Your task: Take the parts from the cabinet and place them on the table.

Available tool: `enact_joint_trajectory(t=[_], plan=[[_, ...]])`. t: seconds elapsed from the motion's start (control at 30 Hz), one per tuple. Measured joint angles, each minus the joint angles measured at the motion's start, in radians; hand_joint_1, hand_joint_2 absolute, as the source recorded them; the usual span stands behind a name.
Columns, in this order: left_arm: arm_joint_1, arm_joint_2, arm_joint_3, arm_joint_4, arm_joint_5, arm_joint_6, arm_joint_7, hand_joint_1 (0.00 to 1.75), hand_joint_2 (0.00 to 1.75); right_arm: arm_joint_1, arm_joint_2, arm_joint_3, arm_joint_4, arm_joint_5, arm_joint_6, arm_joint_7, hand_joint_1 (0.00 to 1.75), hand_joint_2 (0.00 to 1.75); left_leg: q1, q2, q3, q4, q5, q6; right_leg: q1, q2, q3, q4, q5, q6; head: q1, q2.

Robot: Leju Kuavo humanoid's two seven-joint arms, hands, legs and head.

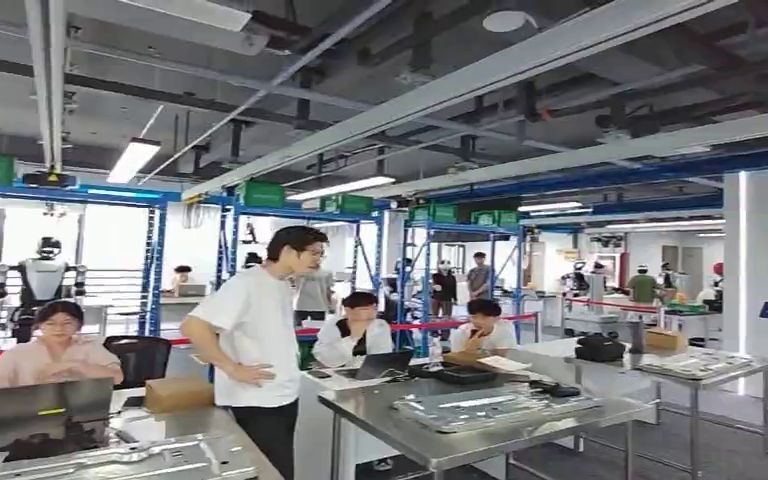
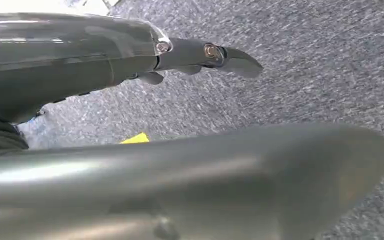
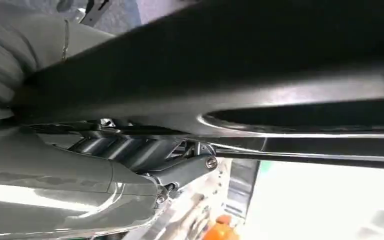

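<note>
A dark part (image 3: 220, 65), long and flat with a narrow slot cut through it, lies across the right hand (image 3: 80, 175) in the right wrist view; the hand's fingers (image 3: 125, 147) are curled up against the underside and grip it. The left hand (image 2: 80, 60) holds nothing: its dark fingers (image 2: 230, 57) reach out straight and apart from the thick grey thumb (image 2: 205, 185), above speckled grey carpet (image 2: 305, 75) that carries a small yellow mark (image 2: 136, 138). In the head view, more flat metal parts (image 1: 490, 405) lie on a steel table (image 1: 460, 445) in the middle of the room, and others (image 1: 695, 363) on a second steel table (image 1: 750, 372) farther right. A black bag (image 1: 600, 348) sits on a surface between the two. A person in a white shirt (image 1: 260, 340) stands just left of the middle table, bent a little forward. Behind it two people sit, one at an open laptop (image 1: 380, 365). At the left a person in pink (image 1: 50, 355) sits behind another laptop (image 1: 45, 400), with a cardboard box (image 1: 178, 393) near. Blue racks (image 1: 155, 270) line the back, and another robot (image 1: 45, 280) stands beside them.
</note>
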Motion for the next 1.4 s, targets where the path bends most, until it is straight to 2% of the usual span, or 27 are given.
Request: enact_joint_trajectory(t=[0.03,0.1,0.17,0.2,0.27,0.33,0.37,0.4,0.43,0.53,0.6,0.63,0.7,0.73,0.8,0.87,0.9,0.93,1.03,1.07,1.1,1.17,1.23,1.27,1.3,1.37,1.4], plan=[[0.002,0.000,0.000,0.000,0.000,0.000,0.000,0.00,1.75,-0.001,0.000,0.000,-0.001,0.000,-0.001,0.000,1.75,1.75,0.001,-0.009,0.003,-0.002,0.001,0.010,-0.004,-0.003,0.002,0.001,-0.006,0.006,0.000,0.000],[0.003,0.000,0.000,0.000,0.000,0.000,-0.002,0.00,1.75,0.000,0.000,-0.002,-0.001,-0.001,-0.002,-0.001,1.75,1.75,0.002,-0.023,0.005,-0.003,0.002,0.021,-0.010,0.065,-0.025,0.069,-0.057,0.008,0.000,0.000],[-0.003,0.000,0.000,0.000,0.000,0.000,-0.002,0.00,1.75,0.003,-0.002,-0.005,0.000,-0.001,-0.002,-0.001,1.75,1.75,-0.003,-0.044,0.005,-0.003,0.002,0.028,-0.008,0.091,-0.111,0.242,-0.134,0.007,0.000,0.000],[-0.003,0.000,0.000,0.000,0.000,0.000,-0.002,0.00,1.75,0.007,-0.003,-0.005,0.000,-0.001,-0.002,-0.001,1.75,1.75,-0.007,-0.056,0.006,-0.003,0.001,0.030,-0.007,0.093,-0.150,0.314,-0.150,0.003,0.000,0.000],[-0.002,0.000,0.000,0.000,0.000,0.000,-0.002,0.00,1.75,0.014,-0.003,-0.005,0.000,-0.001,-0.002,-0.001,1.75,1.75,-0.014,-0.079,0.011,-0.003,0.000,0.033,0.000,0.097,-0.165,0.314,-0.113,-0.009,0.000,0.000],[0.000,0.000,0.000,0.000,0.000,0.000,-0.002,0.00,1.75,0.012,-0.003,-0.007,0.000,0.000,-0.002,-0.001,1.75,1.75,-0.017,-0.107,0.015,-0.003,-0.001,0.034,0.014,0.115,-0.105,0.155,-0.008,-0.035,0.000,0.000],[-0.001,-0.002,0.000,0.000,0.000,0.000,-0.002,0.00,1.75,0.010,-0.003,-0.010,0.000,0.000,-0.002,-0.002,1.75,1.75,-0.016,-0.118,0.015,-0.004,-0.001,0.034,0.024,0.150,-0.073,0.066,0.038,-0.049,0.000,0.000],[-0.001,-0.010,0.000,0.001,0.000,0.000,0.000,0.00,1.75,0.010,-0.003,-0.012,0.001,-0.001,-0.001,-0.002,1.75,1.75,-0.017,-0.126,0.012,-0.002,-0.001,0.033,0.021,0.195,-0.061,0.040,0.035,-0.064,0.002,0.000],[0.000,-0.009,0.000,0.000,-0.001,0.000,0.004,0.00,1.75,0.010,-0.003,-0.014,0.002,-0.001,0.000,-0.003,1.75,1.75,-0.006,-0.138,0.010,-0.003,0.000,0.032,0.022,0.188,-0.058,0.029,0.042,-0.057,0.000,0.000],[0.010,-0.013,0.000,0.000,-0.002,0.000,0.005,0.00,1.75,0.007,0.001,-0.016,0.001,0.000,0.002,-0.003,1.75,1.75,-0.005,-0.166,0.009,-0.015,0.009,0.016,0.025,0.159,-0.044,0.006,0.043,-0.061,0.000,0.000],[0.009,-0.011,0.000,0.000,-0.002,0.000,0.005,0.00,1.75,0.002,0.009,-0.016,0.000,0.000,0.002,-0.003,1.75,1.75,-0.012,-0.085,-0.007,0.019,-0.028,0.009,0.016,0.135,-0.026,-0.032,0.049,-0.055,0.001,0.000],[0.004,-0.010,0.000,0.000,-0.002,0.000,0.004,0.00,1.75,0.002,0.008,-0.017,0.000,-0.001,0.001,-0.004,1.75,1.75,-0.010,-0.065,-0.033,0.076,-0.062,0.001,0.013,0.120,-0.024,-0.032,0.049,-0.055,0.001,0.000],[0.000,-0.009,0.000,0.000,-0.002,0.000,0.004,0.00,1.75,0.006,0.006,-0.018,0.005,0.000,0.002,-0.003,1.75,1.75,-0.002,-0.054,-0.103,0.221,-0.120,-0.012,0.012,0.091,-0.024,-0.029,0.045,-0.052,0.001,0.000],[0.001,-0.008,0.000,0.000,-0.002,0.000,0.004,0.00,1.75,0.009,0.006,-0.018,0.007,0.000,0.003,-0.003,1.75,1.75,0.003,-0.051,-0.124,0.264,-0.123,-0.018,0.009,0.079,-0.025,-0.028,0.044,-0.050,0.001,0.000],[0.007,-0.008,0.001,0.000,-0.002,0.000,0.004,0.00,1.75,0.011,0.006,-0.018,0.009,0.000,0.004,-0.003,1.75,1.75,0.010,-0.044,-0.088,0.191,-0.065,-0.033,0.002,0.059,-0.024,-0.020,0.036,-0.040,0.001,0.000],[0.007,-0.008,0.000,0.000,-0.002,0.000,0.003,0.00,1.75,0.010,0.006,-0.019,0.009,0.000,0.004,-0.003,1.75,1.75,0.019,-0.010,0.000,0.022,0.016,-0.048,-0.005,0.041,-0.024,-0.003,0.023,-0.024,0.002,0.000],[0.002,-0.013,0.000,0.001,-0.002,-0.001,0.002,0.00,1.75,0.009,0.006,-0.021,0.009,0.000,0.004,-0.003,1.75,1.75,0.006,0.013,0.012,0.002,-0.007,-0.044,0.000,0.035,-0.028,0.004,0.017,-0.015,0.002,0.000],[0.001,-0.012,0.000,0.001,0.000,0.000,-0.002,0.00,1.75,0.009,0.006,-0.023,0.009,0.002,0.004,-0.003,1.75,1.75,0.007,-0.005,0.008,-0.001,0.000,-0.018,0.003,0.029,-0.028,0.012,0.012,-0.008,0.001,0.000],[0.007,-0.012,0.001,0.001,0.000,0.000,-0.003,0.00,1.75,0.007,0.006,-0.023,0.009,0.001,0.005,-0.003,1.75,1.75,0.000,-0.023,0.005,0.001,0.000,0.007,-0.004,0.013,-0.019,0.006,0.014,0.004,0.001,0.000],[0.008,-0.012,0.001,0.001,0.000,0.000,-0.004,0.00,1.75,0.006,0.006,-0.024,0.008,0.001,0.005,-0.003,1.75,1.75,0.003,-0.028,0.007,-0.002,0.004,0.015,-0.010,0.031,-0.020,0.010,0.002,0.013,0.001,0.000],[0.007,-0.012,0.001,0.001,0.000,-0.001,-0.004,0.00,1.75,0.005,0.006,-0.024,0.008,0.001,0.005,-0.003,1.75,1.75,0.003,-0.034,0.006,-0.002,0.005,0.019,-0.012,0.068,-0.030,0.039,-0.025,0.014,0.001,0.000],[0.004,-0.012,0.001,0.001,0.000,-0.004,-0.007,0.00,1.75,0.007,0.002,-0.027,0.009,0.000,0.005,-0.003,1.75,1.75,0.001,-0.050,0.004,-0.002,0.007,0.028,-0.010,0.092,-0.097,0.191,-0.105,0.013,0.001,0.000],[0.004,-0.012,0.001,0.001,0.000,-0.006,-0.008,0.00,1.75,0.014,-0.001,-0.027,0.012,-0.006,0.005,-0.003,1.75,1.75,-0.007,-0.067,0.004,-0.002,0.008,0.032,-0.009,0.093,-0.159,0.321,-0.142,0.009,0.001,0.000],[0.005,-0.012,0.001,0.001,0.000,-0.006,-0.008,0.00,1.75,0.017,-0.001,-0.028,0.014,-0.008,0.005,-0.003,1.75,1.75,-0.011,-0.072,0.004,-0.002,0.008,0.033,-0.006,0.095,-0.164,0.322,-0.127,0.004,0.001,0.000],[0.007,-0.012,0.002,0.001,0.000,-0.006,-0.008,0.00,1.75,0.017,-0.001,-0.029,0.016,-0.011,0.005,-0.002,1.75,1.75,-0.015,-0.080,0.005,-0.002,0.009,0.036,-0.002,0.097,-0.146,0.277,-0.093,-0.005,0.001,0.000],[0.007,-0.012,0.002,0.001,0.005,-0.006,-0.008,0.00,1.75,0.015,0.000,-0.033,0.016,-0.020,0.004,-0.001,1.75,1.75,-0.022,-0.093,0.007,-0.002,0.009,0.036,0.012,0.108,-0.068,0.098,0.002,-0.033,0.001,0.000],[0.007,-0.018,0.002,0.001,0.006,-0.006,-0.008,0.00,1.75,0.014,0.000,-0.034,0.016,-0.021,0.004,0.000,1.75,1.75,-0.018,-0.094,0.007,-0.003,0.009,0.037,0.022,0.124,-0.042,0.034,0.014,-0.053,0.002,0.000]])
